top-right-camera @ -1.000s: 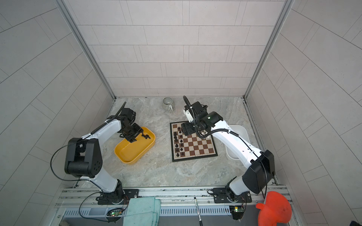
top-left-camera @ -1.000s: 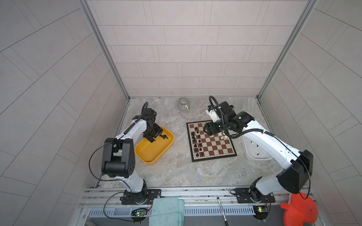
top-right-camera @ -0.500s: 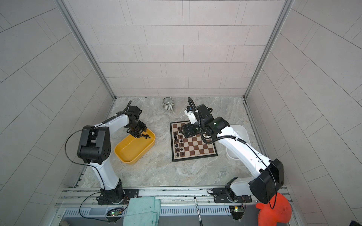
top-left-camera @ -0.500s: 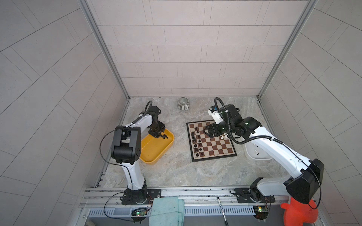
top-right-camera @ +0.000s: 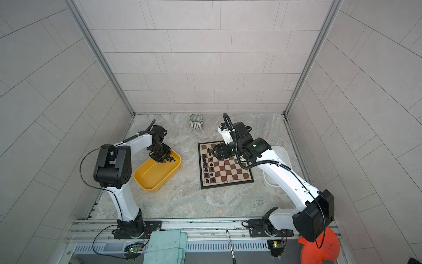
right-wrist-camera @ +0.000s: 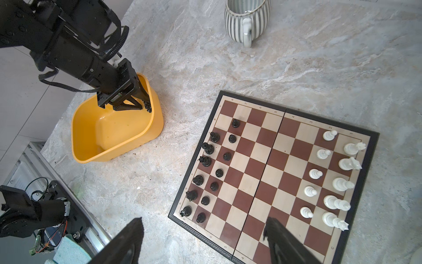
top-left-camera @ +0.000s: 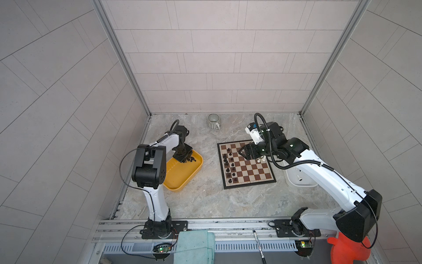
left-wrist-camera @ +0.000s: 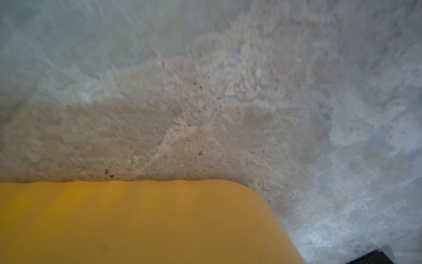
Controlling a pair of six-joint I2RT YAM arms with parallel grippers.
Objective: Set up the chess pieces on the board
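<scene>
1. The board [right-wrist-camera: 260, 160] lies flat on the counter [right-wrist-camera: 182, 68], between the yellow tray [right-wrist-camera: 91, 160] and the white tray [top-left-camera: 303, 183]
2. Black's side is nearly done. The black chess pieces [right-wrist-camera: 204, 160] stand upright in two files along one edge, six in the outer file and seven pawns in the inner one. The squares at the far end of both files are bare
3. White's side is less full. The white chess pieces [right-wrist-camera: 342, 184] stand along the opposite edge, five pawns and five larger men at the far end. In a top view, the squares nearer the robot's base look bare
4. The left pincer [right-wrist-camera: 146, 105] reaches into the far end of the yellow tray, its tips at a small cluster of loose black pieces [top-left-camera: 193, 159]. Whether it has clamped one cannot be told, and its own wrist view shows only blurred tray rim and counter
5. The right pincer [right-wrist-camera: 203, 220] hangs over the board with its jaws wide apart and nothing between them
6. Judged from this, the task is well past halfway, with about three black men and six white ones left to place. Something small and pale seems to lie in the white tray, too small to name
</scene>
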